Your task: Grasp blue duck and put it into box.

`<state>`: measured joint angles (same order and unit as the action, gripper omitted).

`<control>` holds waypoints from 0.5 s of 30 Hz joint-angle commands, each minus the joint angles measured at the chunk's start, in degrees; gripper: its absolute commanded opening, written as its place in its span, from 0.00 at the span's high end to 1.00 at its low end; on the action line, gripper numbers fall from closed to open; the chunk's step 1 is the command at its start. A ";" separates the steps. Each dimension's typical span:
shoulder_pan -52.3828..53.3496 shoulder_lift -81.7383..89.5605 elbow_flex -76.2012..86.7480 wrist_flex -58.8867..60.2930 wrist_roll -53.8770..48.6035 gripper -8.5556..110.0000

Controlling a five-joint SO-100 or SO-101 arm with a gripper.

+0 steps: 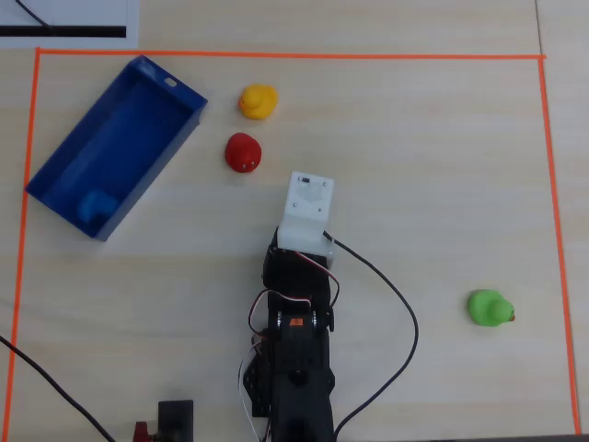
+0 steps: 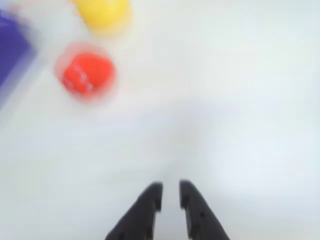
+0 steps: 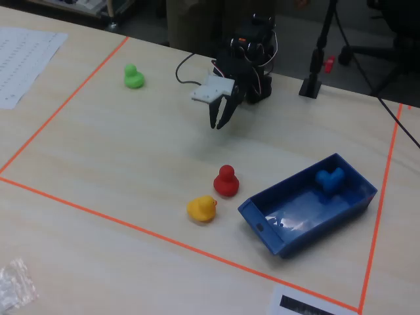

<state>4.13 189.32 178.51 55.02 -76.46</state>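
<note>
- Sitting inside the box [image 3: 296, 223], the blue duck [image 3: 329, 180] was near the end far from the little slot, as the fixed view showed.
- From the overhead view, the blue duck [image 1: 95, 206] was in the lower end of the box [image 1: 161, 143], close to the wall.
- The gripper [image 3: 220, 124] hung above the bare table [image 3: 118, 157], pointing down, with nothing in it.
- Its two dark fingers were almost together in the wrist view, with only a thin gap at the gripper [image 2: 170, 192] tips.
- The red duck [image 3: 226, 180] and the yellow duck [image 3: 202, 209] stood just beside each other, near the box but outside it.
- The wrist view was blurry, yet it showed the red duck [image 2: 86, 74] and the yellow duck [image 2: 103, 12] up on the left.
- A green duck [image 1: 489, 308] sat alone, well apart from the others.
- Orange tape [image 1: 285, 56] marked a border on the table.
</note>
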 commanded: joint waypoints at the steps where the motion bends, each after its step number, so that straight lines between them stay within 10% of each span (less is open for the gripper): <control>1: 0.44 0.35 -0.26 20.74 -5.71 0.89; 15: 2.02 0.35 -0.26 20.74 -5.10 0.87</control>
<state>5.62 190.46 178.51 75.06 -81.83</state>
